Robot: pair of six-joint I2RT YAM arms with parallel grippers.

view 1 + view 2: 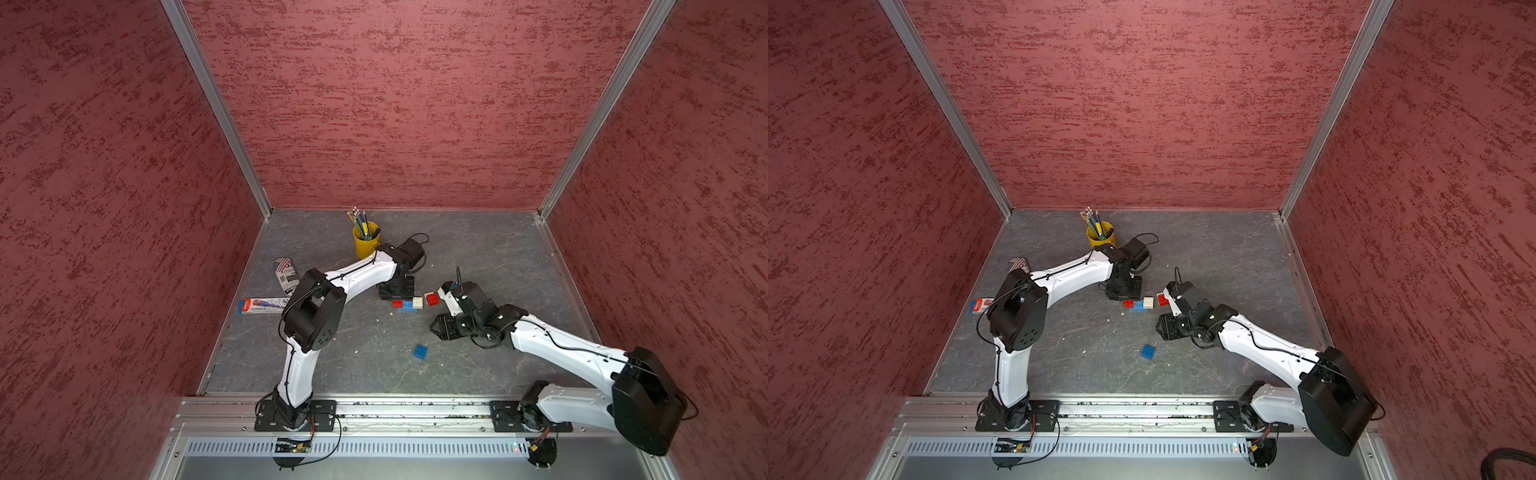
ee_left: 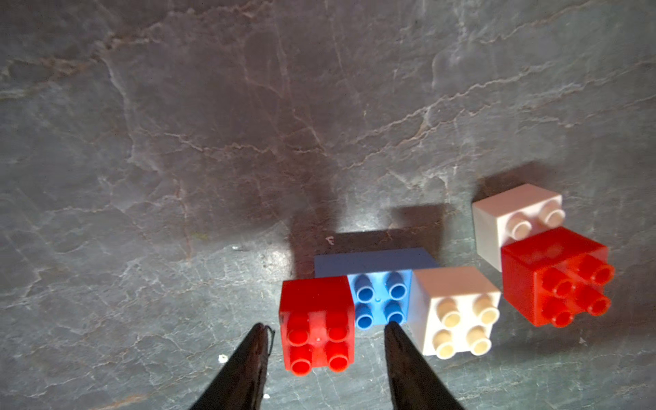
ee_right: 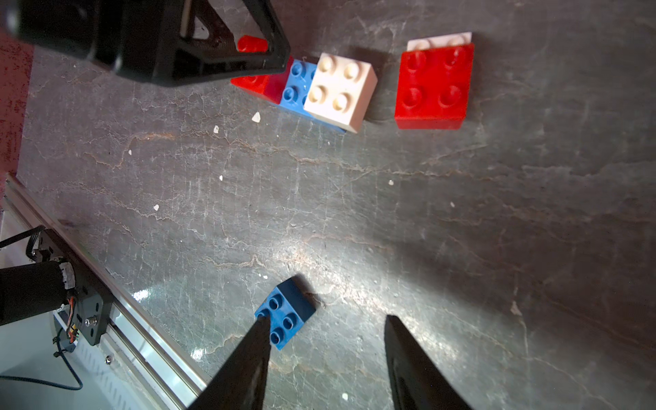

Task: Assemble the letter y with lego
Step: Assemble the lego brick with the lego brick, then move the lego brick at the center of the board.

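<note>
Left fingers (image 2: pixel 248 362) are sitting open astride the red brick (image 2: pixel 317 324) on the long blue brick (image 2: pixel 376 264). Right fingers (image 3: pixel 408 362), open and empty, are hovering just beside the loose blue square (image 3: pixel 285 312); they are keeping still.

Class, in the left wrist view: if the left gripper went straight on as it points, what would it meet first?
Most likely the red square studded brick at the end of the long blue brick: it lies ahead of the open left gripper, between its fingers. Depth is unclear.
</note>
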